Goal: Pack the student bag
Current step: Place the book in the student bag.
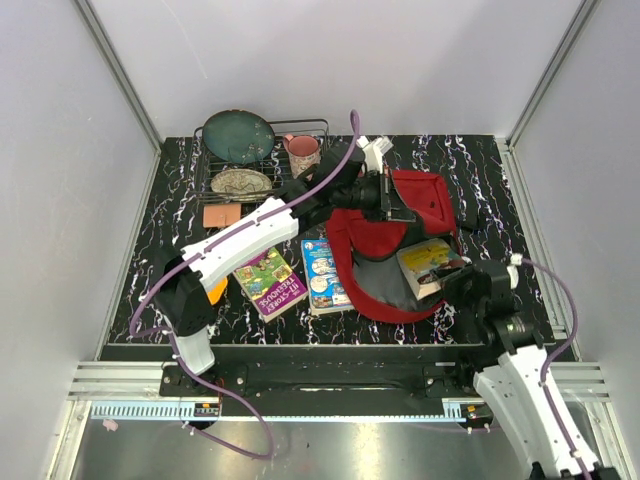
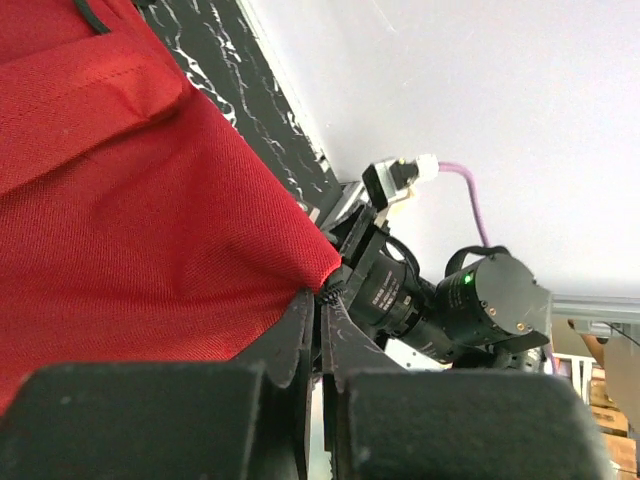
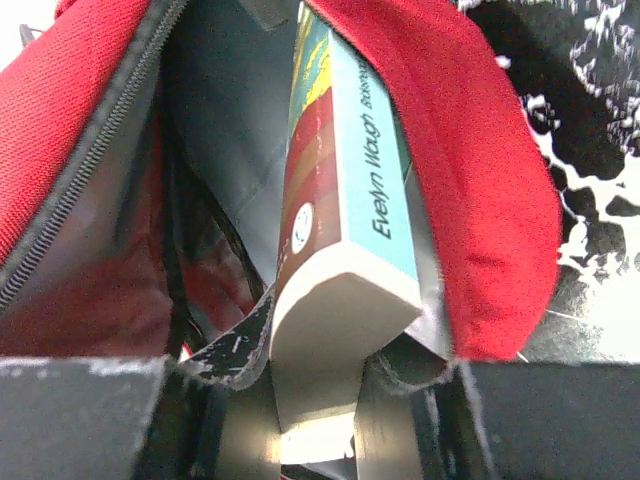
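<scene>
On desk, mid-right: student bag (image 1: 430, 195) lies on the black, white-veined desk (image 1: 170, 215), mouth gaping toward the near edge w/ grey lining showing.
Bag, left wrist view: plain red cloth (image 2: 120, 200) w/ a seamed flap at top left.
Bag, right wrist view: red padded rim (image 3: 480, 150), black zip down the left side, grey lining inside.
Left gripper (image 1: 398, 205): clenched on a fold of the bag's red cloth at the far-left part of the bag. Jaws are pressed tight together, w/ the cloth edge nipped at the tips (image 2: 318, 300).
Right gripper (image 1: 455, 280): grasping a book (image 1: 430, 265) by its near end, one finger each side (image 3: 320, 360).
Book: paperback (image 3: 345, 180), pale-blue spine reading "Evelyn Waugh". Its far part is inside the bag mouth, close to the right-hand red rim.
Left of bag: blue-cover book (image 1: 322, 275) flat on desk just beside the bag, and green-cover book (image 1: 268, 280) next to that, tilted.
Far-left corner: wire rack (image 1: 300, 128) holding a dark green plate (image 1: 238, 135) and a patterned dish (image 1: 240, 182). A pink mug (image 1: 303, 152) sits at its right end.
Near rack: orange-brown flat square (image 1: 222, 215) on desk.
</scene>
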You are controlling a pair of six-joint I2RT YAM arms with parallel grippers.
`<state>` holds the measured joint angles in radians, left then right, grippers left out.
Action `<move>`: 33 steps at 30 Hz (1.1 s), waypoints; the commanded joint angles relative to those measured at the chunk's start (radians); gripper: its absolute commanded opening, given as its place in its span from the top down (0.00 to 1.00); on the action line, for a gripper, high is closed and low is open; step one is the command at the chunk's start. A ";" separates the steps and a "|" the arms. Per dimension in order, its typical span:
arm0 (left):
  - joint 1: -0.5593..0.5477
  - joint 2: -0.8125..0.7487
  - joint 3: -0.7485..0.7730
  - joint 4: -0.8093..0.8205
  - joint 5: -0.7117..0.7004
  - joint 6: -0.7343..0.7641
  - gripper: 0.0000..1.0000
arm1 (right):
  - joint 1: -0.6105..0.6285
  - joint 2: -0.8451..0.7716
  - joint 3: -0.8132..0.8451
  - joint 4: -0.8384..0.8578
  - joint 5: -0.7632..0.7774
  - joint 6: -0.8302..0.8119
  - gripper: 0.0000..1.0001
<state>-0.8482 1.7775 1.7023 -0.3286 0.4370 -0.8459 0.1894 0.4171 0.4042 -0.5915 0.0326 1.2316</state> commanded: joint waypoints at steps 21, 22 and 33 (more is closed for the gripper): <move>0.023 0.019 0.071 0.143 -0.012 -0.125 1.00 | -0.034 0.066 0.139 0.385 -0.339 -0.008 1.00; 0.023 0.022 0.076 0.145 -0.006 -0.125 1.00 | -0.034 0.060 0.075 0.431 -0.341 0.020 1.00; 0.023 0.013 0.071 0.158 0.029 -0.140 1.00 | -0.033 0.188 -0.166 1.035 -0.128 0.109 1.00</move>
<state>-0.8280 1.8095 1.7218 -0.2600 0.4232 -0.9699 0.1570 0.5133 0.2447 -0.0753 -0.1448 1.2667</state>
